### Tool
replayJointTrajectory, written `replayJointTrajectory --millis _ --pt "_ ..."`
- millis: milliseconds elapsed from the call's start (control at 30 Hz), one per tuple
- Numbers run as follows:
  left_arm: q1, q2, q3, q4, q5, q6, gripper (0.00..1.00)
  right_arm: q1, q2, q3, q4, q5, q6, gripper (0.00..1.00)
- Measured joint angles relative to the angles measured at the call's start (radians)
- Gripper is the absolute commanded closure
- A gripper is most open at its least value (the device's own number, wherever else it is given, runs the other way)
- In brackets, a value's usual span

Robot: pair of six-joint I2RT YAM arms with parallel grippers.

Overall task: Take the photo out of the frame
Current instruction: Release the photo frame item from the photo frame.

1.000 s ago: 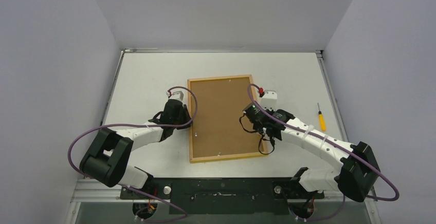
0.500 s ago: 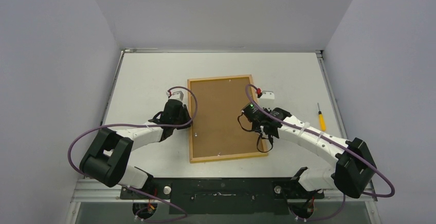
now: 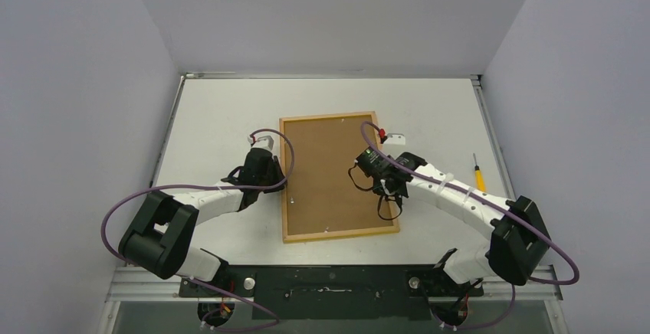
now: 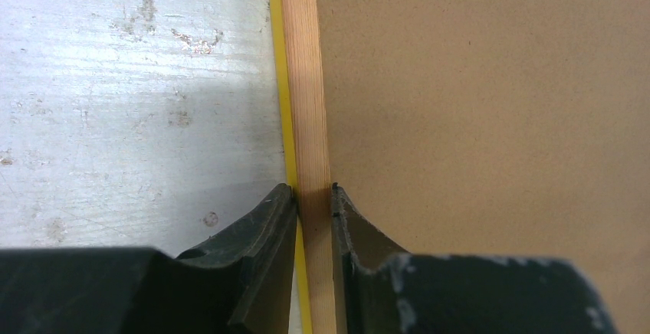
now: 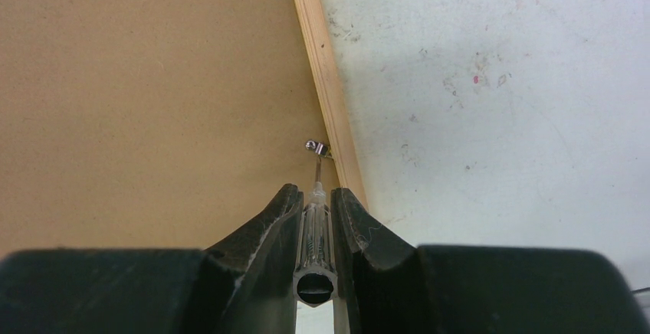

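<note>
The frame (image 3: 329, 173) lies face down on the table, its brown fibreboard backing (image 4: 475, 104) up. The photo is hidden under that backing. My left gripper (image 4: 314, 196) is shut on the frame's left wooden rim (image 4: 306, 81), one finger outside by the yellow border and one on the backing. My right gripper (image 5: 315, 196) is shut on a clear-handled screwdriver (image 5: 315, 230). Its thin tip reaches a small metal tab (image 5: 317, 147) beside the right rim (image 5: 326, 81). In the top view the right gripper (image 3: 389, 194) hangs over the frame's right edge and the left gripper (image 3: 283, 186) sits at the left edge.
A small yellow-handled screwdriver (image 3: 479, 177) lies on the table to the right of the frame. My right wrist's white camera mount and red plug sit just off the frame's upper right side. Grey walls close in the table on three sides.
The right wrist has shifted a little left and farther in over the frame's right edge, its elbow swinging with it. The left arm has stayed put on the left rim.
</note>
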Motion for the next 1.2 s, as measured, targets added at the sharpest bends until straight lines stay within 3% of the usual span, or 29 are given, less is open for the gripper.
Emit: replayJointTrajectory --millis 367,1200 --pt "0.000 0.000 0.000 0.000 0.000 0.000 0.81 0.000 0.037 0.044 -0.098 -0.010 0.016 0.95" --pt "0.001 0.000 0.000 0.000 0.002 0.000 0.81 -0.012 0.147 0.149 -0.089 0.024 -0.038 0.95"
